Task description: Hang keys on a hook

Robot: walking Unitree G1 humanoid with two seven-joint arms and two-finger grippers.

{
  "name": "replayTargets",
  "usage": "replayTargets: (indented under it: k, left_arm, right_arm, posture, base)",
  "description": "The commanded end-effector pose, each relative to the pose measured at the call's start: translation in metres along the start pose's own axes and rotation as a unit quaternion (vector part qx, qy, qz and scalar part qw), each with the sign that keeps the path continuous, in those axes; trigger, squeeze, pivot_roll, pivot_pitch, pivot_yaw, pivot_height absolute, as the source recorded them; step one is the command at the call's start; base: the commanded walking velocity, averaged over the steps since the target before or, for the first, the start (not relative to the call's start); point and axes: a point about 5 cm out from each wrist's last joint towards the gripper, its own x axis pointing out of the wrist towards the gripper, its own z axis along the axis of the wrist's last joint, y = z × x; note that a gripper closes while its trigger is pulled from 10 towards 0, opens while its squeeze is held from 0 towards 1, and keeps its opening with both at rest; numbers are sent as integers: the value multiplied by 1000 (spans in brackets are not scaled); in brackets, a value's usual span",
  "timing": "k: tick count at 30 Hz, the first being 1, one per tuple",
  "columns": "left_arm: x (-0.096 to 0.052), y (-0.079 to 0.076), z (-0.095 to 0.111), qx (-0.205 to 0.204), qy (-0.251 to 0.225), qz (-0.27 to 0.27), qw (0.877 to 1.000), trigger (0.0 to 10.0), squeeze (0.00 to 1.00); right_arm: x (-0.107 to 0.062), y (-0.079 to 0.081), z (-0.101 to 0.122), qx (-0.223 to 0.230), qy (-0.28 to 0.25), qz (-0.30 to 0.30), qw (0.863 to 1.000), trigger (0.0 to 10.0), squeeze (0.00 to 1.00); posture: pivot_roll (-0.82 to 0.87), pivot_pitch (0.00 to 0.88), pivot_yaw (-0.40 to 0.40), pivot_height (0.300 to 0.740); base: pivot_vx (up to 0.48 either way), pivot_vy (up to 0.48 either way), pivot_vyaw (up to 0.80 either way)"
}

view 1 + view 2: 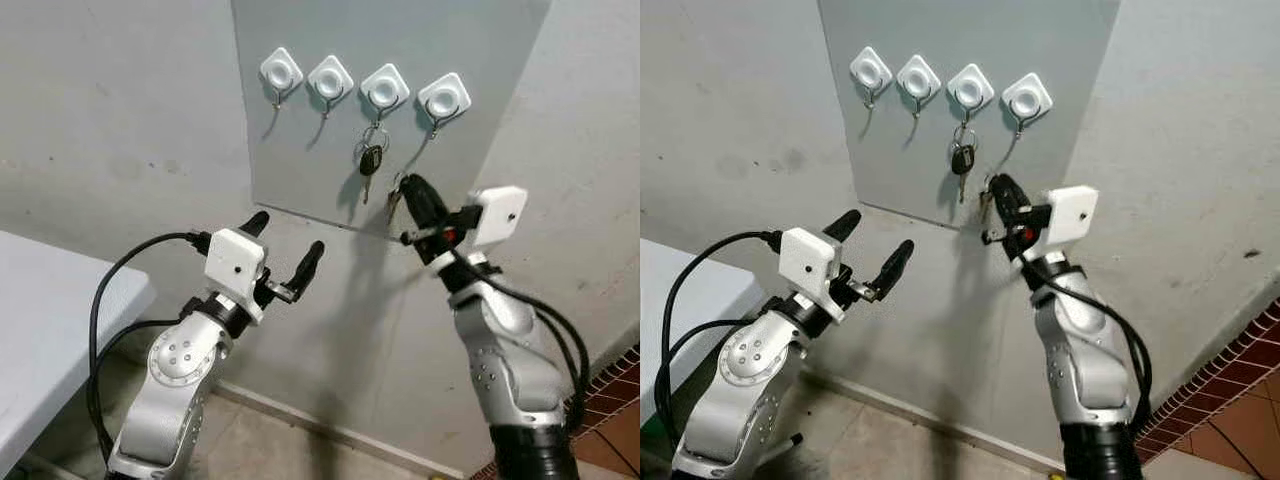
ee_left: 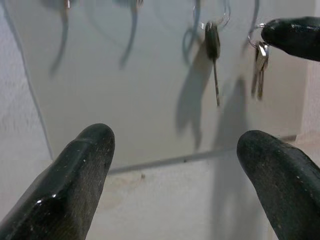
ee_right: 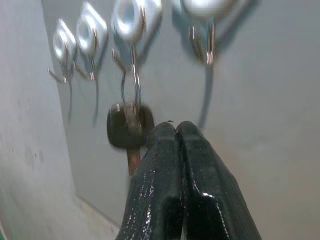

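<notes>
Right gripper [image 1: 408, 192] pinched shut on silver keys [image 2: 259, 64], w/ the empty hook [image 1: 437, 127] just above; no legible writing.

We face a home wall: a grey board [image 1: 300, 150] with four hooks [image 1: 281, 72], terracotta floor tiles [image 1: 612, 400].

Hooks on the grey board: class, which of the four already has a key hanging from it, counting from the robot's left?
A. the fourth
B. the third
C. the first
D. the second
B: the black-headed key hangs by its ring from the third hook, while the right pincer, shut on a second set of keys, is below the bare fourth hook.
</notes>
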Motion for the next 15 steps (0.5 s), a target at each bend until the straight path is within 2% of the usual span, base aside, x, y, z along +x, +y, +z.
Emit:
replayTargets:
  k: [1, 10, 15]
  left_arm:
    - [2, 1, 8, 5, -12, -2, 1000, 10000, 0]
    - [2, 1, 12, 7, -14, -1, 1000, 10000, 0]
    - [6, -1, 17, 8, -22, -12, 1000, 10000, 0]
  right_arm:
    - [3, 1, 12, 1, -21, 9, 1000, 10000, 0]
    - [1, -1, 19, 5, -35, 16, 999, 10000, 0]
    - [-6, -1, 28, 26, -67, 17, 997, 10000, 0]
  posture:
    - [-75, 0, -10, 740]
    - [-73, 0, -7, 740]
    - [-84, 0, 4, 740]
  base:
    - [0, 0, 0]
    - [0, 0, 0]
    - [0, 0, 0]
